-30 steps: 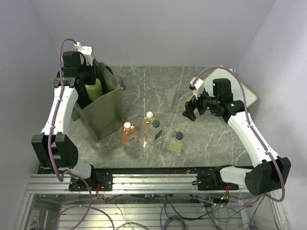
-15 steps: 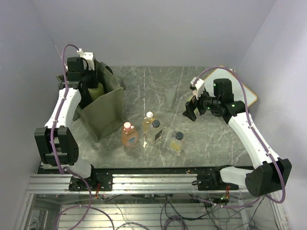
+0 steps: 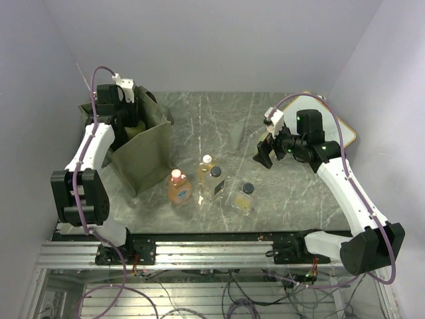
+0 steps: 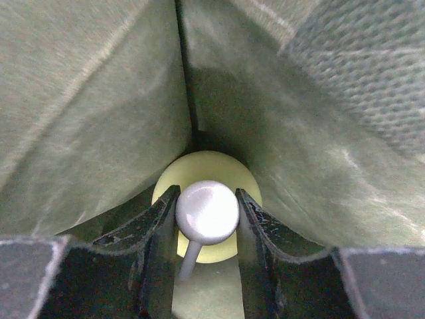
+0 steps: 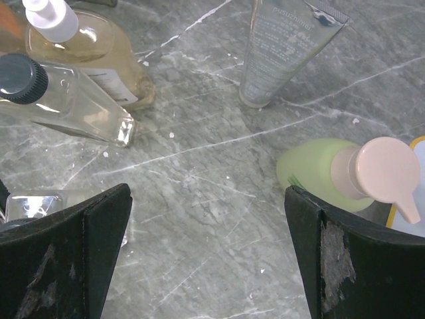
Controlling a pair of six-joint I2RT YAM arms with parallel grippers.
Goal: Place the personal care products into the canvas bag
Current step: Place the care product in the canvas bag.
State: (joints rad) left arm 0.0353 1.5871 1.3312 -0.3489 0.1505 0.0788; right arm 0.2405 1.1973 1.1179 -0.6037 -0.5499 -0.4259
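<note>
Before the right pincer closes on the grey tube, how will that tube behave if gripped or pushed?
The grey tube probably tips easily: it stands on its small round end, its wider crimped end up. Its thin translucent wall looks soft, so it may squash in the open right pincer.

walls (image 3: 219, 40): plain pale lilac | table (image 3: 199, 113): grey veined marble | near edge: aluminium rail (image 3: 199, 254)
</note>
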